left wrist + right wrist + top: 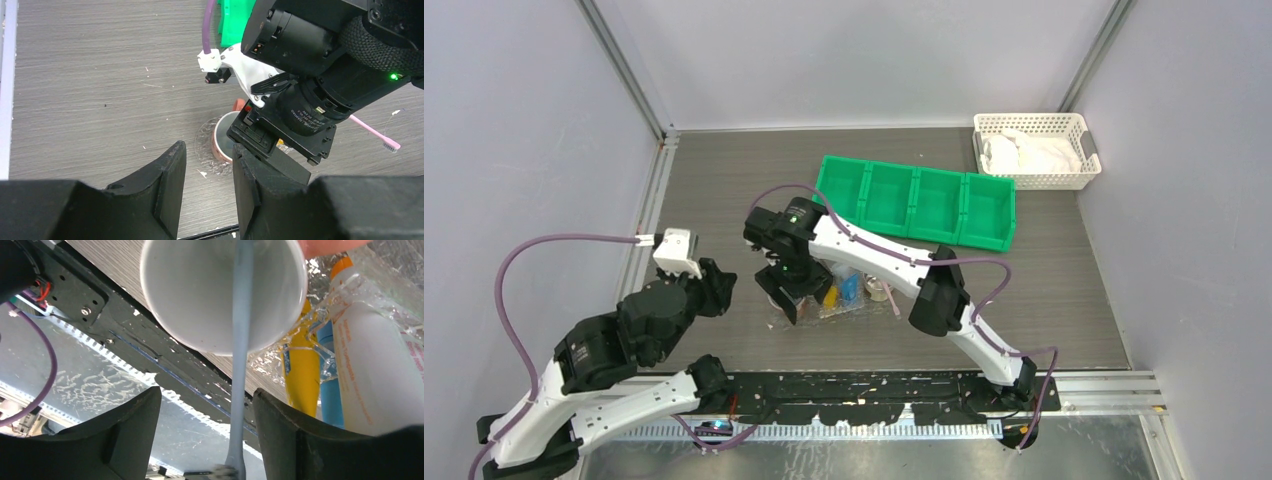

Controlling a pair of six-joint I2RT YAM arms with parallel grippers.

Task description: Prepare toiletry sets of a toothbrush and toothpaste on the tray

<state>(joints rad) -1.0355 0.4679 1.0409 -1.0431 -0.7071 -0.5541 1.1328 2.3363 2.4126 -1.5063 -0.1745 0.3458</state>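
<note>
1. Toothbrush (pixel 239 365), grey, crosses the white cup (pixel 200 300) at its mouth, between the right jaws, which are spread wide and not closed on it.
2. Left jaws gape empty over the grey wood-grain table (pixel 724 180).
3. Toothpaste tubes (pixel 300 375) lie on the crinkly tray (pixel 320 270) beside the cup.
4. Beyond: green bin (pixel 919 200), white basket (pixel 1034 150), pale walls (pixel 524 150).

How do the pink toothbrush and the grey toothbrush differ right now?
The pink toothbrush leans in a metal cup; the grey toothbrush stands in a cup. The grey one is between the right end effector's open fingers; the pink one is not. Both are thin and long-handled.
</note>
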